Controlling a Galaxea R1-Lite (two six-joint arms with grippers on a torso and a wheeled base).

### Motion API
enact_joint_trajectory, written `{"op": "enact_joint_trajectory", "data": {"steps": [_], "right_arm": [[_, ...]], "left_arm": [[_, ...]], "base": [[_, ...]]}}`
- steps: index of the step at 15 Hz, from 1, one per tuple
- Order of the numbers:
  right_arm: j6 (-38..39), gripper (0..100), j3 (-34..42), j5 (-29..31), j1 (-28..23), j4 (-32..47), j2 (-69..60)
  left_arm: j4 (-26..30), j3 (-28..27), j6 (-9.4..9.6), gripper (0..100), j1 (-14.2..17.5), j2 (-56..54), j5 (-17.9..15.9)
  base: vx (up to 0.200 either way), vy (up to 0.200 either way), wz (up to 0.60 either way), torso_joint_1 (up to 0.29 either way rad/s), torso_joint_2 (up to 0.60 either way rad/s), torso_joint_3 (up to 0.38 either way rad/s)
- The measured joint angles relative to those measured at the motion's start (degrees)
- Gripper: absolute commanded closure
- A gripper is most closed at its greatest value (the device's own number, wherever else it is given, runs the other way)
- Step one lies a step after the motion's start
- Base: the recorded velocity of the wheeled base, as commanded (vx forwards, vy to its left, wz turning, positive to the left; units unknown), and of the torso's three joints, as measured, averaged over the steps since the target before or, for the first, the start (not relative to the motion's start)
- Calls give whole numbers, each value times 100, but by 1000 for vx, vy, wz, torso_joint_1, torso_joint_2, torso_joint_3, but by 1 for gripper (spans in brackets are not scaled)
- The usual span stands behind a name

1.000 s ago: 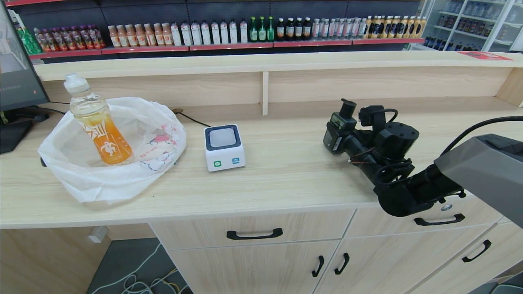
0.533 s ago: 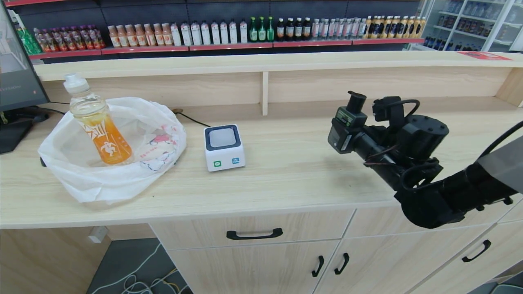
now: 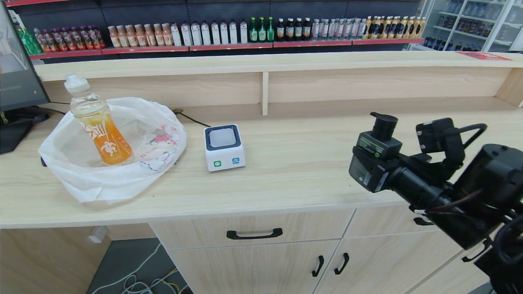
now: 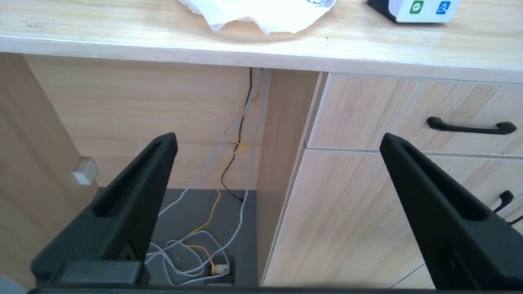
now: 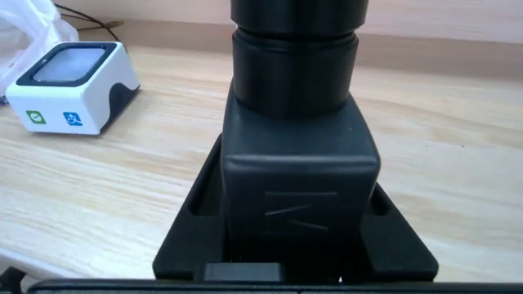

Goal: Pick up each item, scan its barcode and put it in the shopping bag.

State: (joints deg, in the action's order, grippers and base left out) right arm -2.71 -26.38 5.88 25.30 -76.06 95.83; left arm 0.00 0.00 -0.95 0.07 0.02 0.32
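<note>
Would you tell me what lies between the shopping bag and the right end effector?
The head view shows the white scanner box between the shopping bag and the right end effector, nearer the bag; otherwise only counter.

No word or number can be read with certainty; the white scanner (image 3: 224, 147) on the table (image 3: 294, 171) bears two small square signs on its front, one green (image 3: 217, 163) and one blue (image 3: 236, 161), each with a white symbol too small to make out; the bottle (image 3: 98, 122) carries an orange label with red strokes and a white figure, its characters illegible; the shopping bag (image 3: 122, 179) shows red and blue print, crumpled and unreadable; the monitor (image 3: 16, 77) has a faint line of letters, too small; the red sign (image 3: 484, 55) on the upper ledge is illegible.
</note>
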Motion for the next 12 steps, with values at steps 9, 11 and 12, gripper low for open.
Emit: {"op": "enact_joint_trajectory", "data": {"steps": [9, 11, 12], "right_arm": [[222, 100, 764, 121, 573, -59, -991], [363, 100, 823, -308, 662, -101, -1008], [484, 100, 845, -614, 684, -191, -1013]], "left_arm": [[0, 0, 0, 0, 0, 0, 1], [0, 0, 0, 0, 0, 0, 1], [0, 0, 0, 0, 0, 0, 1]], "base": [[0, 0, 0, 0, 0, 0], [0, 0, 0, 0, 0, 0], [0, 0, 0, 0, 0, 0]]}}
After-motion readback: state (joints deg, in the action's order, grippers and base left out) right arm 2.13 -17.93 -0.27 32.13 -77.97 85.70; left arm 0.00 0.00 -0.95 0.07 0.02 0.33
